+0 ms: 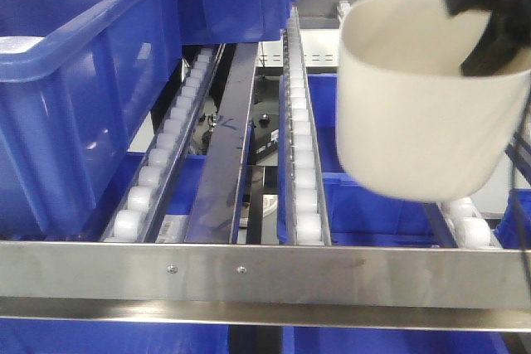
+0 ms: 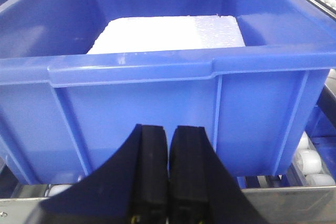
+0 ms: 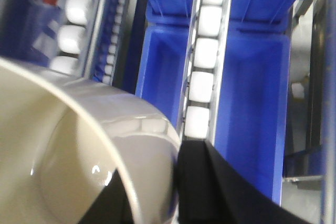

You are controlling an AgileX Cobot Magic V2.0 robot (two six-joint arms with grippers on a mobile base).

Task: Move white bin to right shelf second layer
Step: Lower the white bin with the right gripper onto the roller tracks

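**Bin held above roller shelf**

I see the blue crate (image 2: 157, 72) on the left tracks, holding a white foam block (image 2: 168, 32). The white bin (image 1: 419, 105), apparently empty, hangs above the shelf's (image 1: 265, 271) right lane, rim pinched by my right hand (image 1: 489, 18). Left hand (image 2: 169, 177) is closed, holding nothing.

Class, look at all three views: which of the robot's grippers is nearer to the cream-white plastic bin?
Right. The right gripper grips the cream-white plastic bin by its rim, holding it above the roller tracks. The left gripper is shut and empty, facing a large blue plastic crate instead.
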